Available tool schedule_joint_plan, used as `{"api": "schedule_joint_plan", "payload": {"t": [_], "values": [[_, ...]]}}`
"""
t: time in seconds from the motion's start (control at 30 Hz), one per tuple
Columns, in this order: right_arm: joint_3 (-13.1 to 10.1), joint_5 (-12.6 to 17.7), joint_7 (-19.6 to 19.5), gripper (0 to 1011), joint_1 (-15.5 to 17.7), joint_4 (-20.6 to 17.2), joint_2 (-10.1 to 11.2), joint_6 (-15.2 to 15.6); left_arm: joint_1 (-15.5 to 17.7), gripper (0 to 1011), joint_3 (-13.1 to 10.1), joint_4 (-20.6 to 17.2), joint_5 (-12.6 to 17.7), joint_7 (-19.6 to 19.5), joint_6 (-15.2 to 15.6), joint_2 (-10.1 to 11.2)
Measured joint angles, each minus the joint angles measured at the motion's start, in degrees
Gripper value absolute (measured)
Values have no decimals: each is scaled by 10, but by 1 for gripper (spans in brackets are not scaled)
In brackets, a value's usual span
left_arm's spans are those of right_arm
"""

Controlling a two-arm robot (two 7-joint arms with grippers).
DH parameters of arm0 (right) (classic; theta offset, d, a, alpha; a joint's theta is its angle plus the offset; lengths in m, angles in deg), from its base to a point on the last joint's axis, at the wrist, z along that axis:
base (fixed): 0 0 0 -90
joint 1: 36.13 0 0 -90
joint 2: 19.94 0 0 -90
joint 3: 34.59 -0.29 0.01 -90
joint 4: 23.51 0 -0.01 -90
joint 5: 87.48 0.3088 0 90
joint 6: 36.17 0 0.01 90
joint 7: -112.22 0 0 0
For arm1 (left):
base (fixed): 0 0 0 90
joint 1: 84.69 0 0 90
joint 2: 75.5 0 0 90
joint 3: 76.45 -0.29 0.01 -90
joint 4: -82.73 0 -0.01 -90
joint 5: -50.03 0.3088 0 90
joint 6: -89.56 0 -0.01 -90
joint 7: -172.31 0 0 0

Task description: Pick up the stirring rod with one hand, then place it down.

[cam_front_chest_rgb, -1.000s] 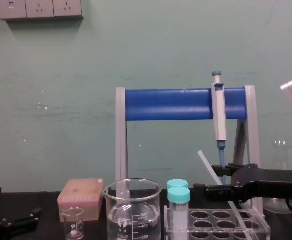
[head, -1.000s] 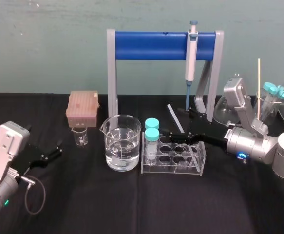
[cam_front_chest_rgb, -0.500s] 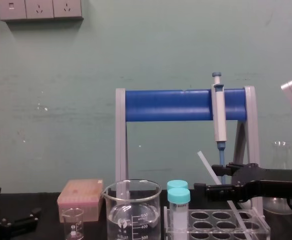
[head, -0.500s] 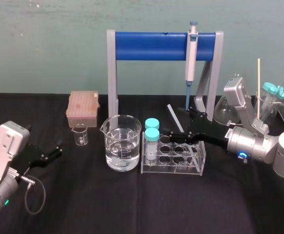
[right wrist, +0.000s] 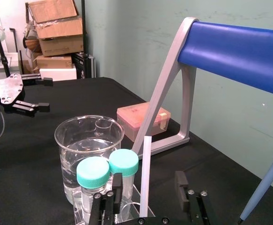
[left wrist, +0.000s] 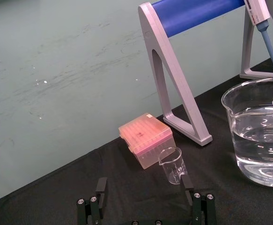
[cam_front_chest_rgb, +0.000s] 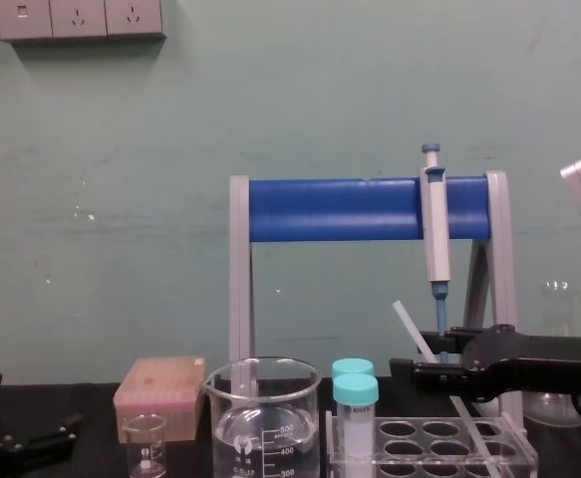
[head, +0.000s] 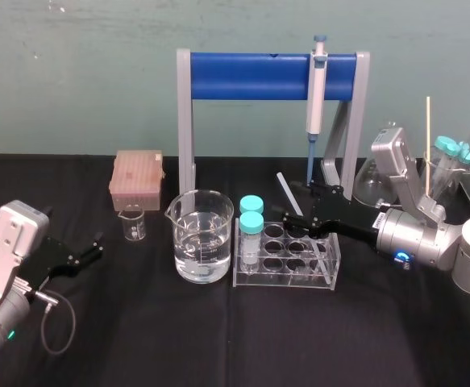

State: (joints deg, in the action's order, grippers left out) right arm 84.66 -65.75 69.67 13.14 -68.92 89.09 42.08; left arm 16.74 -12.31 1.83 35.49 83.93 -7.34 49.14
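The stirring rod [right wrist: 146,154] leans in the tube rack [head: 283,279], so its upper length stands free between the closing fingers of the right end effector [right wrist: 148,179] (nothing gripped yet). Two capped tubes [head: 251,219] share the rack, and the beaker [head: 201,242] holds water. The left end effector [left wrist: 144,183] sits parked, fingers apart.

Lab: pipette [head: 316,93] on stand [head: 251,75], beaker [head: 201,242], tube rack [head: 286,279] w/ vials [head: 251,235].

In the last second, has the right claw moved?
Yes. The right claw has closed its fingers slightly, narrowing the gap around the stirring rod.
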Motion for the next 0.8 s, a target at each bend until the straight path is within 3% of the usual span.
{"api": "schedule_joint_plan", "payload": {"t": [0.27,0.43,0.73,0.8], "values": [[0,0,0,508,0,-1,0,0,0,1000,0,0,0,0,0,0],[0,0,-1,303,0,-1,0,0,0,1000,0,0,0,0,0,0],[0,0,-1,72,0,-1,0,0,0,1000,0,0,0,0,0,0],[0,0,-1,72,0,-1,0,0,0,1000,0,0,0,0,0,0]]}}
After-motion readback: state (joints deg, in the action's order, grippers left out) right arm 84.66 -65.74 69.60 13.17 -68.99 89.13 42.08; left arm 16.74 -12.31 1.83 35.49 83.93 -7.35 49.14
